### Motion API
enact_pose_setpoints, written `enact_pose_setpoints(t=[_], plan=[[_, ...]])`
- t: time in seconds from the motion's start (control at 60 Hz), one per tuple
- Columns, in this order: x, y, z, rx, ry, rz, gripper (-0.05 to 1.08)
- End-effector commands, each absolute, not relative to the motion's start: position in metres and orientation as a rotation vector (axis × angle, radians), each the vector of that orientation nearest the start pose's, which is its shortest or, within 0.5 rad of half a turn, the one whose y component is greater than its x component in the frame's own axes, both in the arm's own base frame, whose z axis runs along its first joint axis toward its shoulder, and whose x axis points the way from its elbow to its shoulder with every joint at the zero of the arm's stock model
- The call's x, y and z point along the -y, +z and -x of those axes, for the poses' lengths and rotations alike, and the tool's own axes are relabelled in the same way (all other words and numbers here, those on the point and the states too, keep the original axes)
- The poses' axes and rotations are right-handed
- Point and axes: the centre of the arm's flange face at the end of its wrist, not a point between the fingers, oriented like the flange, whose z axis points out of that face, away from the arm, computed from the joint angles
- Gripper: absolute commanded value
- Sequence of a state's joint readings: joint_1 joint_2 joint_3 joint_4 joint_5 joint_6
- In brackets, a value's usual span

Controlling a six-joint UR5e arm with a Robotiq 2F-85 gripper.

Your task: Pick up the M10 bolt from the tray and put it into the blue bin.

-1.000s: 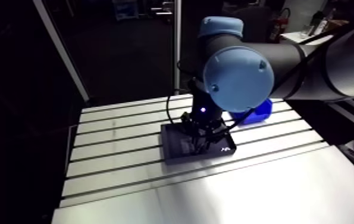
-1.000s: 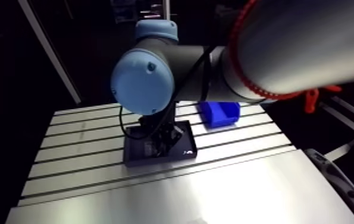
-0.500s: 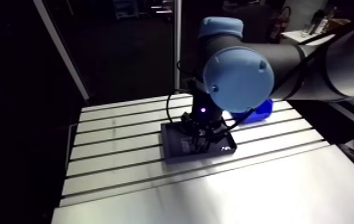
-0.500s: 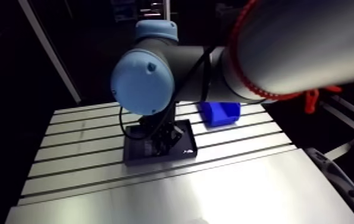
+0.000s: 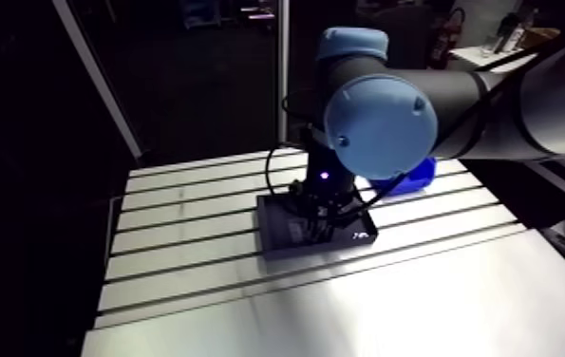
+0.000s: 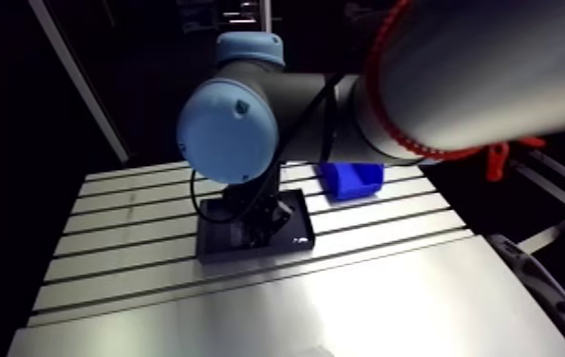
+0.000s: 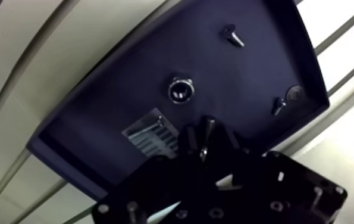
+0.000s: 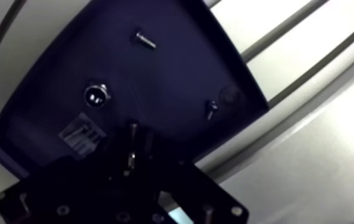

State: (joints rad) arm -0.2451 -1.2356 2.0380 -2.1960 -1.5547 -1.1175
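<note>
The gripper point(image 7: 204, 137) is hanging low over the dark tray point(image 7: 96, 119), which is lying on the slotted table point(image 5: 191, 256). In the wrist view its two fingers point(image 7: 192, 138) are standing drawn nearly together, with only a thin pale sliver and a glint showing in the gap. That sliver is reading as the M10 bolt point(image 7: 203, 154) pinched between them, though the dimness is making this a judgement rather than a certainty. Taking twelve as straight ahead of the gripper, a round-headed fastener point(image 7: 181, 90) is sitting on the tray floor at about eleven o'clock. A short bolt point(image 7: 234, 36) is lying farther off at about one, and a small screw point(image 7: 278, 105) is lying at about two, near the tray's rim. A white label point(image 7: 151, 134) is showing just beside the fingers at about nine. In the arm view the blue bin point(image 6: 350, 180) is waiting at about two o'clock from the tray, apart from it. So the grasp is looking done, while the lift clear of the tray, the carry across to the bin and the release are all remaining
</note>
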Motion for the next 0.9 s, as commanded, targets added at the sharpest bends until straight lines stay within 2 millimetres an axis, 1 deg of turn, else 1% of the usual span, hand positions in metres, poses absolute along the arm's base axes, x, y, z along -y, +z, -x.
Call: enact_pose_setpoints(t=[0.017, 0.1, 0.167, 0.5, 0.55, 0.567, 0.617, 0.9], plan=[[0.0117, 0.1662, 0.5109, -2.786, 0.006, -1.012, 0.71], [0.0117, 0.1662, 0.5109, -2.786, 0.006, -1.012, 0.72], [0.0117, 0.1662, 0.5109, -2.786, 0.006, -1.010, 0.78], [0.0117, 0.1662, 0.5109, -2.787, 0.005, -1.008, 0.81], [0.0117, 0.1669, 0.5109, -2.789, 0.005, -1.007, 0.82], [0.0118, 0.1678, 0.5111, -2.793, 0.002, -1.005, 0.87], [0.0118, 0.1687, 0.5113, -2.795, 0.002, -1.006, 0.88], [0.0113, 0.1737, 0.5139, -2.827, -0.006, -1.017, 0.92]])
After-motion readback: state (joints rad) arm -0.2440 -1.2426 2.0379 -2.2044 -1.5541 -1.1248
